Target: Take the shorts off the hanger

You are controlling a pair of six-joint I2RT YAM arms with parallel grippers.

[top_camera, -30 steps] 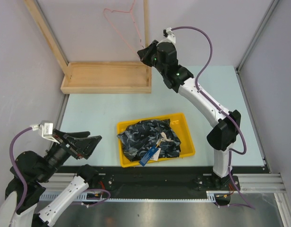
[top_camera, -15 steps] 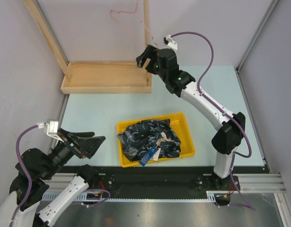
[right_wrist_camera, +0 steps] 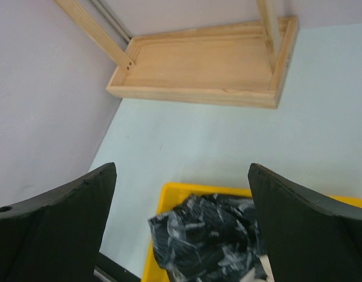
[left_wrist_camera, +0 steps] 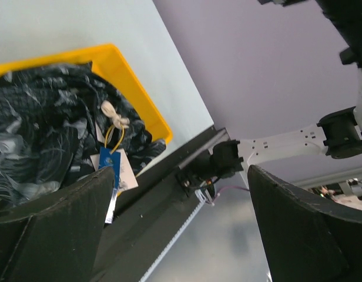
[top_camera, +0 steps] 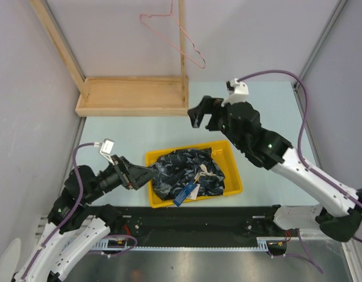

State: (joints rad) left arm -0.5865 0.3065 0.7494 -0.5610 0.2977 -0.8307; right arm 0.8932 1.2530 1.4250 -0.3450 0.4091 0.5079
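The right gripper [top_camera: 197, 115] has drawn back from the hanger [top_camera: 172, 41], jaws apart and empty, leaving it bare well beyond its fingertips. The left gripper [top_camera: 144, 175], also spread wide, has swung in just beside the shorts [top_camera: 181, 170] (heaped in the yellow tray [top_camera: 236, 170]), so removal looks done.

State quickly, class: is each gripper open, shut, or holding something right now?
Left gripper: jaws open, empty.
Right gripper: jaws open, empty.
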